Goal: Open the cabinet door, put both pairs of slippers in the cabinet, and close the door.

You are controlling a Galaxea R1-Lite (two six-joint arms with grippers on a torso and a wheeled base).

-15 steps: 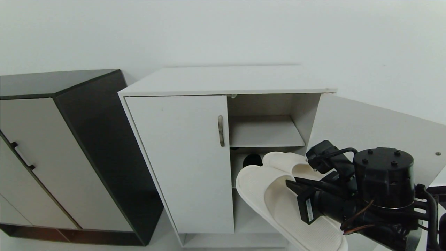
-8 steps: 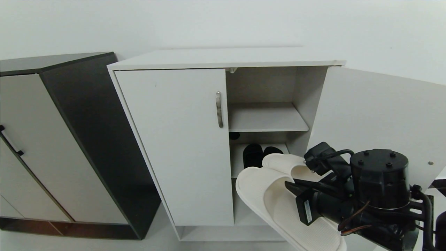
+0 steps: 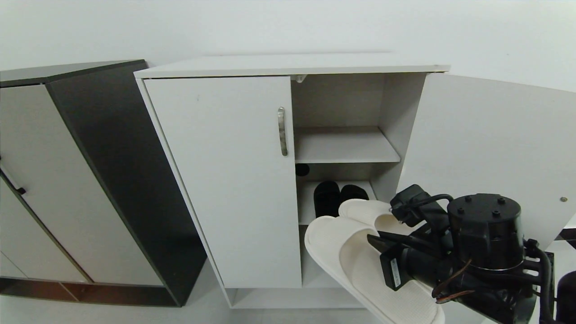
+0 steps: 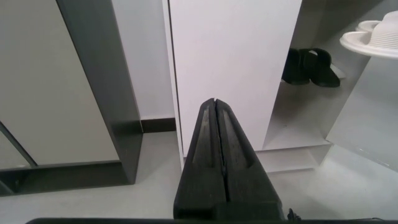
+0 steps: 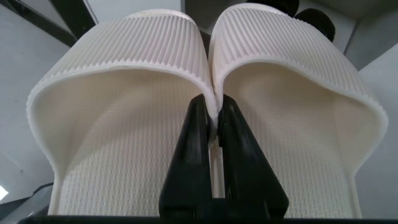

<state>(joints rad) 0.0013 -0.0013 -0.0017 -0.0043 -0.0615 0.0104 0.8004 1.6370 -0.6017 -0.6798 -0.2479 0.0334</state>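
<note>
- The white cabinet (image 3: 288,65) stands against the wall; its right door (image 3: 486,144) is swung wide open, its left door (image 3: 225,180) is shut, handle (image 3: 282,131) at the inner edge
- A pair of black slippers (image 3: 335,198) sits side by side on the middle shelf, inside the open right half; the upper shelf (image 3: 344,146) is above them
- The white slippers (image 3: 342,243) hang in the air just outside that open half, side by side, toes toward the cabinet
- The right pincer (image 5: 214,115) is clamped on the two inner edges of the white slippers where they meet, holding both at once
- The left pincer (image 4: 214,106) hovers low before the shut left door; its fingers are pressed together with nothing between them
- A dark cabinet (image 3: 112,157) stands just left of the white one
</note>
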